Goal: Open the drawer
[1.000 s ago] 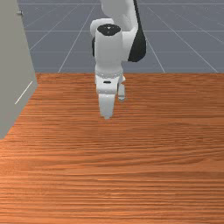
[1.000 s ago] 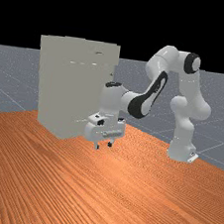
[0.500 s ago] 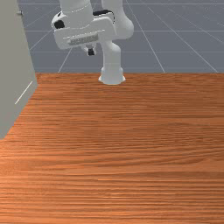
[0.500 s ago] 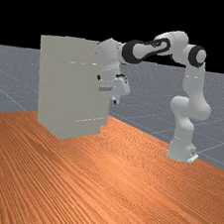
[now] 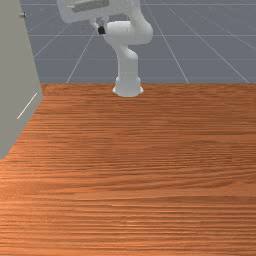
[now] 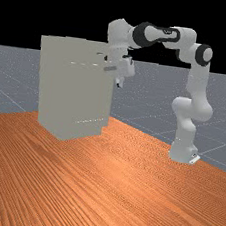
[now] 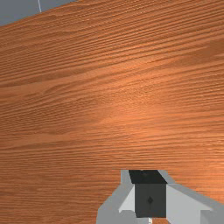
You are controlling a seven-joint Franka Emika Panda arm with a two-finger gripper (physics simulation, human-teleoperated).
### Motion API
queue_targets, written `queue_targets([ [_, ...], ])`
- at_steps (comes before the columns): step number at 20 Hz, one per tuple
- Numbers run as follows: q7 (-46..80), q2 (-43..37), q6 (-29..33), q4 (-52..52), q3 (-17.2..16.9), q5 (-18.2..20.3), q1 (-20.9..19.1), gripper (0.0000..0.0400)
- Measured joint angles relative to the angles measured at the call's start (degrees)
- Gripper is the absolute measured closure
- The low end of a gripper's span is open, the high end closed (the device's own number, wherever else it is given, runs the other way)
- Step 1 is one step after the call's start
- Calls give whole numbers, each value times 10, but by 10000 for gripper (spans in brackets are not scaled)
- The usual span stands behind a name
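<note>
- The cabinet (image 6: 72,89), pale grey and box-shaped, stood upright on the orange-brown bench (image 6: 100,184), toward the left in both the front view and the far view.
- The drawer was part of that cabinet, but I could not pick out its front or tell how far in or out it sat; the cabinet's inside was hidden.
- On the cabinet, a thin pale line (image 6: 83,64) ran across the upper part, and a lower line (image 6: 90,120) crossed near its foot.
- A small grey knob-like piece (image 5: 22,15) stuck out high on the cabinet.
- The gripper (image 6: 119,84) pointed downward, level with the cabinet's upper half and high above the bench; the front view showed a gap between it and the cabinet.
- Whether its jaws were spread or together, I could not tell.
- The arm (image 6: 194,105) rose well apart from the cabinet, toward the far view's right, and arched back toward the cabinet's upper part.
- Its base (image 5: 128,87) stood near the bench's back edge, toward the front view's right from the cabinet.
- Wood grain stretched from the cabinet's foot toward the front view's right; beyond the back edge lay a grey floor (image 5: 200,30) with pale grid lines.
</note>
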Motion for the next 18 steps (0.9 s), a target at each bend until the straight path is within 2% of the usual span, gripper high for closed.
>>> queue_targets([
  [2, 15, -31, 8, 37, -18, -10, -11, 400],
  [7, 40, -69, 30, 127, -98, -31, -88, 400],
  [9, 49, -78, 43, 158, -119, -38, -114, 400],
  [12, 53, -78, 66, 169, -137, -42, -136, 400],
  [18, 52, -66, 105, 137, -142, -40, -144, 400],
])
